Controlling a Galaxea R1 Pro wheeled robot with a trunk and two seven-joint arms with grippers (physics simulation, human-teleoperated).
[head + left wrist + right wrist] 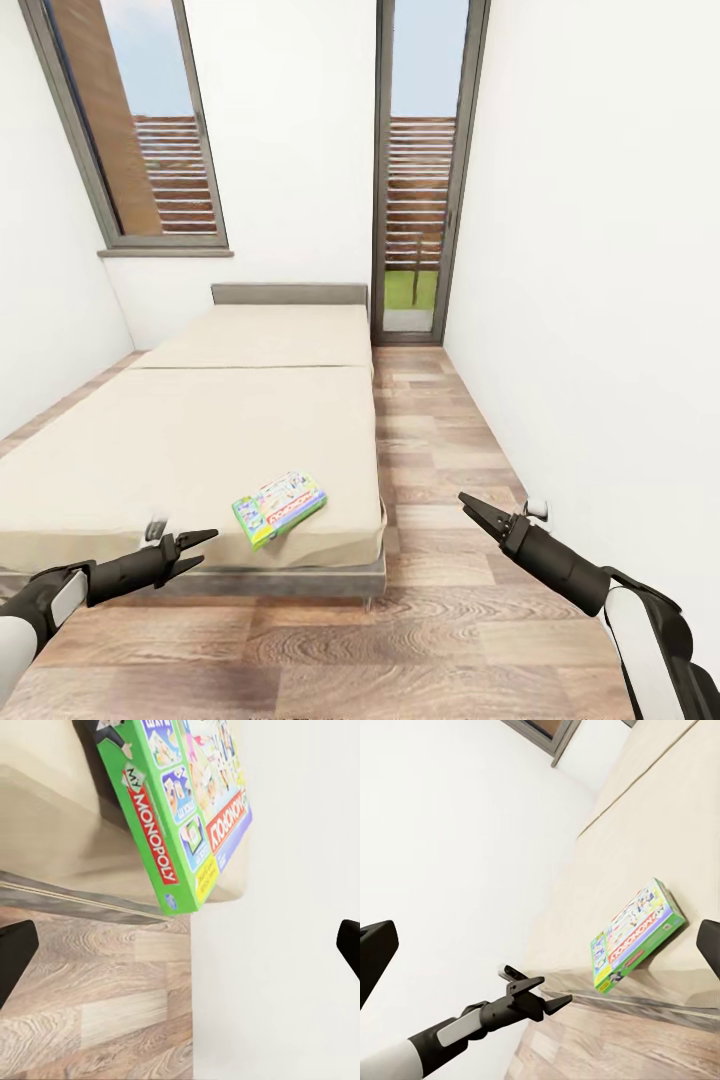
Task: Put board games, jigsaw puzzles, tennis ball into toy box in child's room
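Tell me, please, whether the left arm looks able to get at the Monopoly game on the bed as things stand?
Probably yes: the left gripper is open just short of the board game, which lies at the bed's near corner with nothing between them.

Setting: bedroom in a home, rendered. Narrow room, plain white walls (580,250), wood plank floor (440,620). Low wide bed (230,420) on the left: beige mattress, grey frame, low grey headboard at the far wall. Two tall dark-framed windows (420,170) far; slatted fence and grass outside. A Monopoly board game (279,507) lies near the bed's near edge.
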